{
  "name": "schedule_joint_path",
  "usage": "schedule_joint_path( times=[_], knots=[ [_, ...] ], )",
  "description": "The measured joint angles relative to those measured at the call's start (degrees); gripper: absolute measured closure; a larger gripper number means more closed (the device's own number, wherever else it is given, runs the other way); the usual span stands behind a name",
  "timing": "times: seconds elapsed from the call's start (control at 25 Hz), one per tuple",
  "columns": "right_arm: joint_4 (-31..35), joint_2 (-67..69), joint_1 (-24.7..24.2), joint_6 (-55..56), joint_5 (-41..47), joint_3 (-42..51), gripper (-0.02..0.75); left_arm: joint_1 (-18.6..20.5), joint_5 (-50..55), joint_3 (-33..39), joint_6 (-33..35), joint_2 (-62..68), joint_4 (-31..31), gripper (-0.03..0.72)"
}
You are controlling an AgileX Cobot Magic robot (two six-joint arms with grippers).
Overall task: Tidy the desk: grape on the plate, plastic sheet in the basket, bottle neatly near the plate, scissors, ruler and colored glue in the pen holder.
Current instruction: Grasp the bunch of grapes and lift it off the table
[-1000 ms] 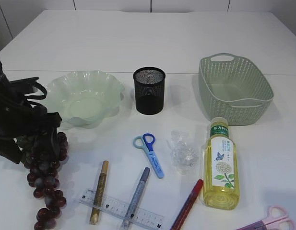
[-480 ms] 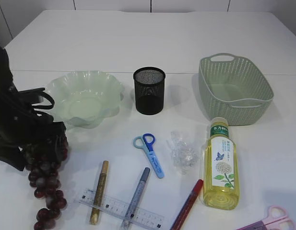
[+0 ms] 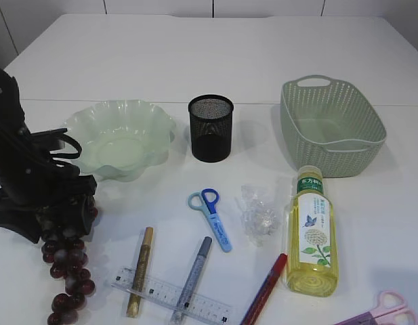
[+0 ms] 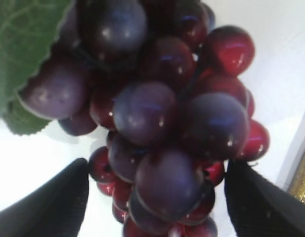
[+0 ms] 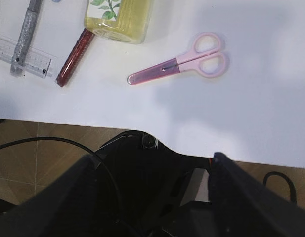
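A bunch of dark grapes (image 3: 65, 261) is seen lying on the white desk (image 3: 215, 61) near its front left corner. The left end effector (image 3: 59, 203) is placed over the top of the bunch. In the left wrist view its fingers (image 4: 53, 202) are spread wide, one on each side of the grapes (image 4: 157, 128), and the grapes are not squeezed by them. A green leaf (image 4: 23, 54) is seen at the top of the bunch.

The pale green plate (image 3: 120, 139) is set behind the grapes, toward the left edge. The black mesh pen holder (image 3: 211, 127) is set in the middle of the desk. The green basket (image 3: 330, 125) is set toward the right edge.

Blue scissors (image 3: 212, 218) and a crumpled plastic sheet (image 3: 258, 215) are found in front of the pen holder. The yellow bottle (image 3: 310, 233) is laid on its side beside the sheet. A clear ruler (image 3: 169, 295) is laid near the front edge, over a gold glue pen (image 3: 139, 271) and a silver glue pen (image 3: 194, 274). A red glue pen (image 3: 264, 288) is laid beside the bottle.

Pink scissors (image 5: 184, 61) are seen near the front right corner. The right end effector (image 5: 152, 197) is held off the desk, past its front edge. Its fingers are spread apart and nothing is held.
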Motion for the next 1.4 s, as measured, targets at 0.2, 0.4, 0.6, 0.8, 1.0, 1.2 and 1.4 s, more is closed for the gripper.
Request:
schedule_joint_path(
  times=[0.2, 0.4, 0.6, 0.8, 1.0, 1.2, 1.4],
  knots=[
    [0.0, 0.0, 0.0, 0.0, 0.0, 0.0, 0.19, 0.0, -0.74, 0.0, 0.0, 0.0, 0.0, 0.081],
    [0.0, 0.0, 0.0, 0.0, 0.0, 0.0, 0.19, 0.0, -0.71, 0.0, 0.0, 0.0, -0.13, 0.097],
    [0.0, 0.0, 0.0, 0.0, 0.0, 0.0, 0.19, 0.0, 0.59, 0.0, 0.0, 0.0, -0.13, 0.102],
    [0.0, 0.0, 0.0, 0.0, 0.0, 0.0, 0.19, 0.0, 1.03, 0.0, 0.0, 0.13, -0.13, 0.104],
    [-0.08, 0.0, 0.0, 0.0, 0.0, 0.0, 0.19, 0.0, 2.15, -0.21, 0.0, 2.42, -0.54, 0.104],
    [-0.08, 0.0, 0.0, 0.0, 0.0, 0.0, 0.19, 0.0, 2.15, -0.34, 0.0, 3.04, -0.8, 0.11],
    [-0.08, 0.0, 0.0, 0.0, 0.0, 0.0, 0.19, 0.0, 1.73, -0.34, 0.0, 3.04, -0.89, 0.218]
  ],
)
